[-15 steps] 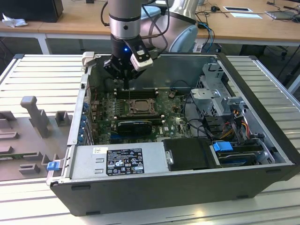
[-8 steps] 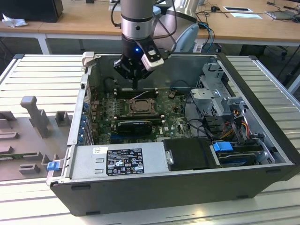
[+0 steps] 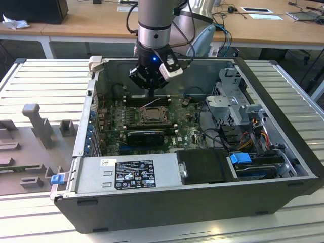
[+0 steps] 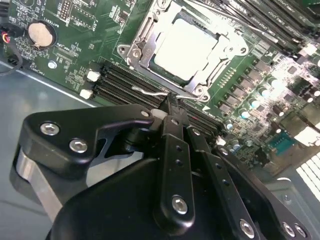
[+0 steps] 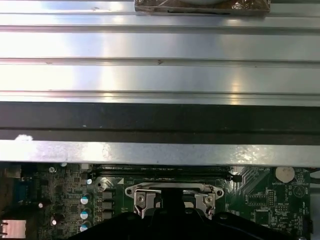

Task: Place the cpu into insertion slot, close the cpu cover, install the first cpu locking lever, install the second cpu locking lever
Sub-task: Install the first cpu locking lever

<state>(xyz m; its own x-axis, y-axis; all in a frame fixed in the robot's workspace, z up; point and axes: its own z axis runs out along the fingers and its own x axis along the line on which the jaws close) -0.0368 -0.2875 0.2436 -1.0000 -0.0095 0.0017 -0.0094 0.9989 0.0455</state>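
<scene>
The cpu [image 4: 185,45] lies in the socket, its pale top showing through the window of the cpu cover [image 4: 136,50], which lies flat over it. In the exterior view my gripper [image 3: 152,91] hangs just behind the socket [image 3: 150,113] inside the open computer case. Its fingers are shut, and the gripper [image 4: 172,102] tip sits at the hooked end of a thin wire locking lever [image 4: 147,91] along the socket's edge. I cannot tell whether the tip presses on the lever. The first wrist view shows the cpu cover [image 5: 140,197] near the dark gripper [image 5: 170,212].
Memory slots [image 4: 125,82] run beside the socket, and a coin cell [image 4: 39,34] sits further off. A long black card [image 3: 146,135], the power supply [image 3: 126,174] and a drive cage [image 3: 233,101] with cables crowd the case. The case wall [image 5: 160,125] rises close behind.
</scene>
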